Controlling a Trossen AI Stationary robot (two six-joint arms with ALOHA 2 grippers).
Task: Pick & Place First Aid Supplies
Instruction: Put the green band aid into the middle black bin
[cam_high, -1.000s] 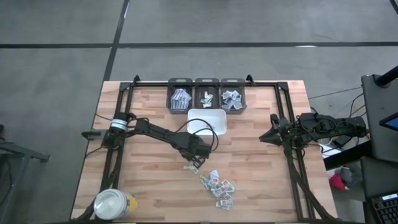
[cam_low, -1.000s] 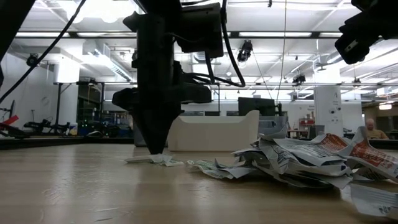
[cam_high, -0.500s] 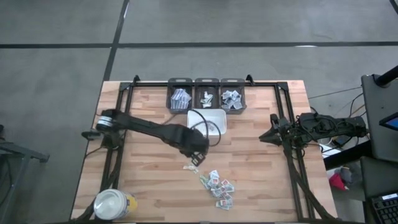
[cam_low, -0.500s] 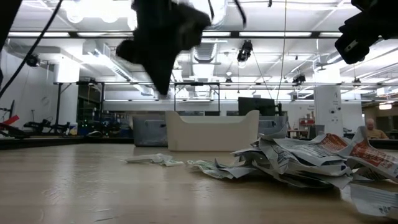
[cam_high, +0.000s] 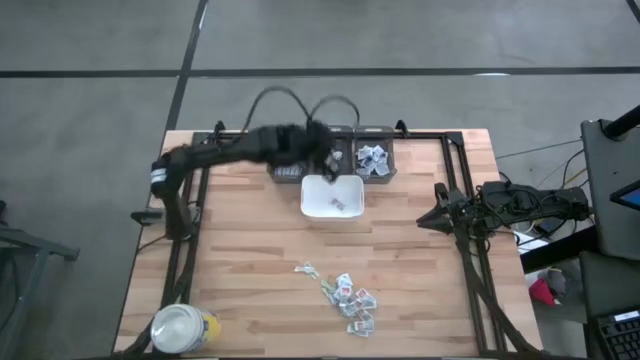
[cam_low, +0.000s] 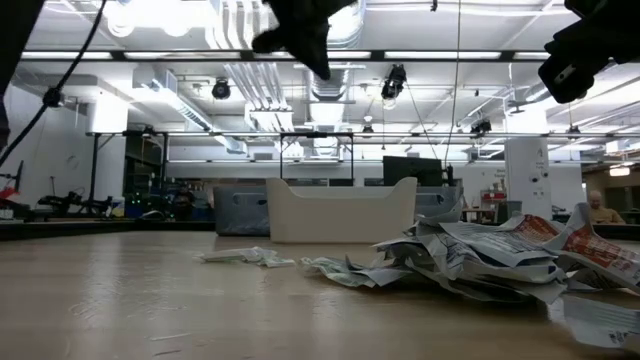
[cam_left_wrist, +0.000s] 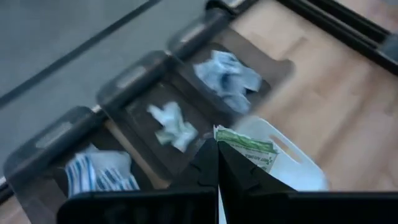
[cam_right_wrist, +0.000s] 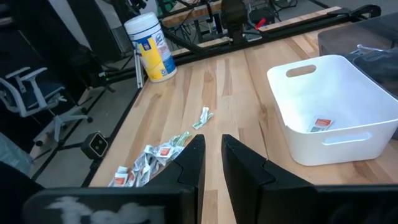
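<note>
left gripper (cam_left_wrist: 217, 163) | my jaws clenched on a green-print packet (cam_left_wrist: 245, 145), its length lying across them | I hang above the middle bin (cam_left_wrist: 163, 118), white tray (cam_left_wrist: 292, 163) just beside | right arm waits, farther

Grey floor (cam_high: 100, 60), ceiling striplights (cam_low: 450, 55)

The right gripper (cam_right_wrist: 212, 163) shows its two dark jaws a little apart with nothing between them, above the wooden bench (cam_right_wrist: 236, 81). Ahead sits a white tray (cam_right_wrist: 329, 106) with one red-printed packet (cam_right_wrist: 322, 124) lying inside it. A loose pile of packets (cam_right_wrist: 149, 163) lies on the bench near the jaws, and a single green-printed packet (cam_right_wrist: 201, 117) lies apart from it. A yellow jar (cam_right_wrist: 150, 46) with a white lid stands at the far edge.
</note>
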